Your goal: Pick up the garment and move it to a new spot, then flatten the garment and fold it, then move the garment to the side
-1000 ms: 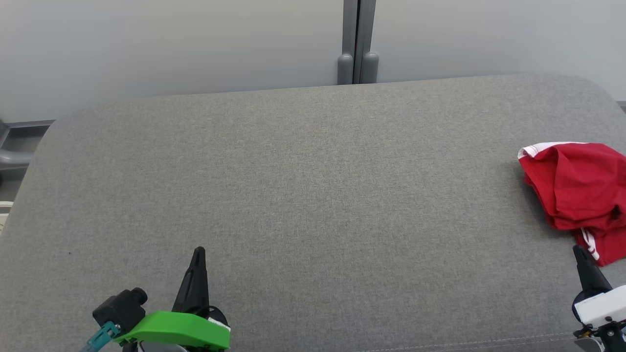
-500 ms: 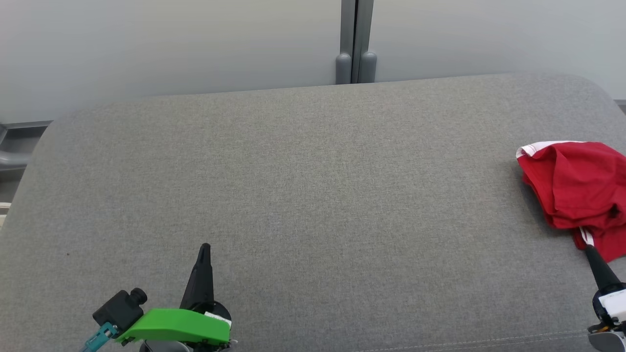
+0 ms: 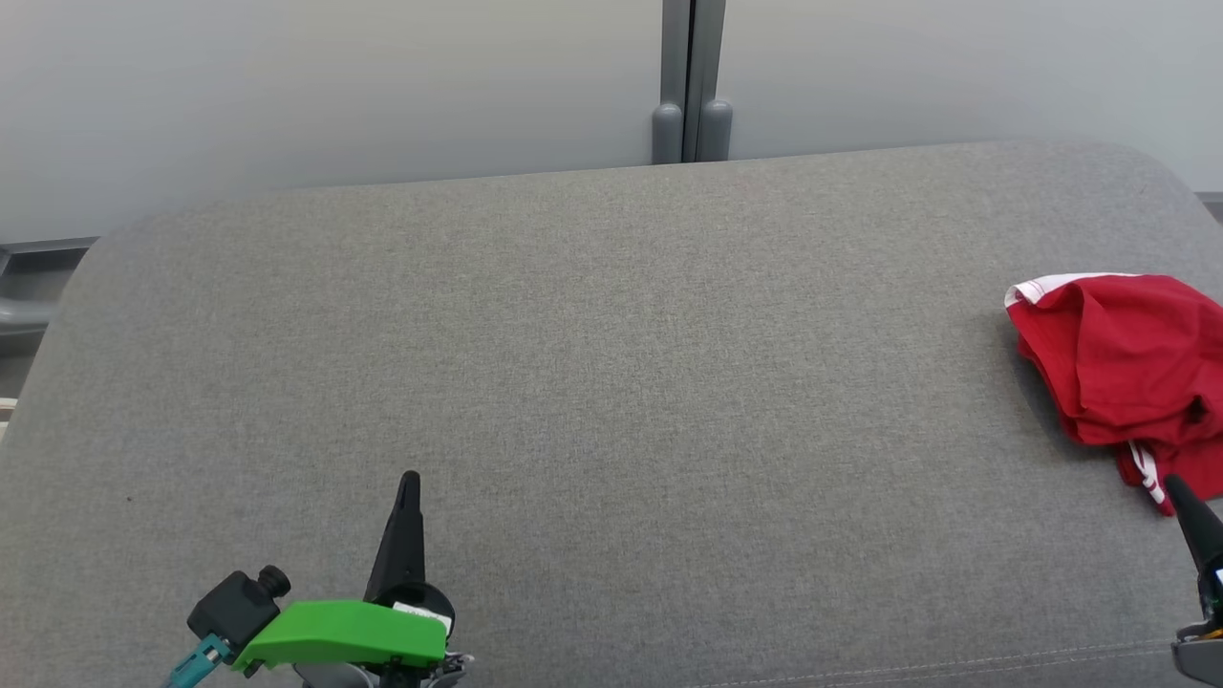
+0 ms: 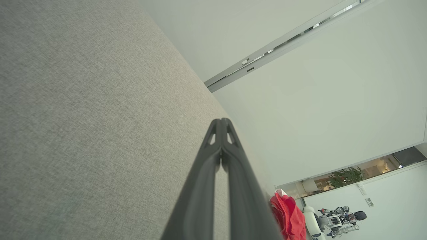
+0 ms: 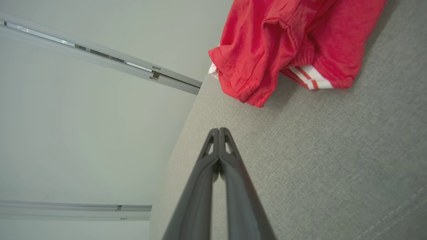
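Note:
The garment [image 3: 1123,363] is a crumpled red piece with white trim, lying at the far right of the grey padded table [image 3: 611,382]. In the right wrist view the garment [image 5: 283,43] lies a short way ahead of my right gripper [image 5: 219,129], whose fingers are pressed together on nothing. In the head view my right gripper [image 3: 1173,483] sits at the lower right, its tip just short of the garment's near hem. My left gripper [image 3: 410,476] is shut and empty at the lower left, far from the cloth. The left wrist view has my left gripper [image 4: 221,120] shut, with the garment [image 4: 288,216] small in the distance.
A pale wall with a grey vertical post [image 3: 690,86] stands behind the table. The table's rounded left corner [image 3: 86,277] drops off to the floor. Another robot [image 4: 337,220] stands far off in the left wrist view.
My right gripper has slid rightward toward the frame's edge, staying beside the garment's hem. My left gripper has edged slightly right and forward. The head camera shifted a little.

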Robot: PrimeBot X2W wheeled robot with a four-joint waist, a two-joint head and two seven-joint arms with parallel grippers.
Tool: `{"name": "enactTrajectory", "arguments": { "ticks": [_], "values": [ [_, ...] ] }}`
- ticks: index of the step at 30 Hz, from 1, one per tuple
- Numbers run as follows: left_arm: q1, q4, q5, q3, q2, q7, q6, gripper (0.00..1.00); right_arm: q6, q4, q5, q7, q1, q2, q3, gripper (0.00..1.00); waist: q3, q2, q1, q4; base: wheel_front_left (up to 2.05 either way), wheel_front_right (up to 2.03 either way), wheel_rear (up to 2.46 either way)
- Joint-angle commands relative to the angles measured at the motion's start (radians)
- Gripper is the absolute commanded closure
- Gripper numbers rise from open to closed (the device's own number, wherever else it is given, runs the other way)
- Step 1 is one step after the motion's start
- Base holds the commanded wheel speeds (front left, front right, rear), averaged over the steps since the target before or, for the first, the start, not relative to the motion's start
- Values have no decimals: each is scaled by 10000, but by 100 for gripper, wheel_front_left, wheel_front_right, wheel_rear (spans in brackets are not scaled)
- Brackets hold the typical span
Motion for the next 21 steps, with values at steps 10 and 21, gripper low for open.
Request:
{"name": "enactTrajectory", "arguments": {
  "ticks": [10, 21],
  "values": [
    [-278, -110, -1036, -23, -133, -54, -259, 100, 5, 269, 1096, 596, -429, -154, -530, 100, 7, 0, 0, -34, 0, 0, 0],
    [-296, -117, -1962, -54, -256, -62, -442, 100, 4, 576, 2036, 1156, -641, -194, -1000, 100, 15, 0, 0, -72, 0, 0, 0]
  ]
}}
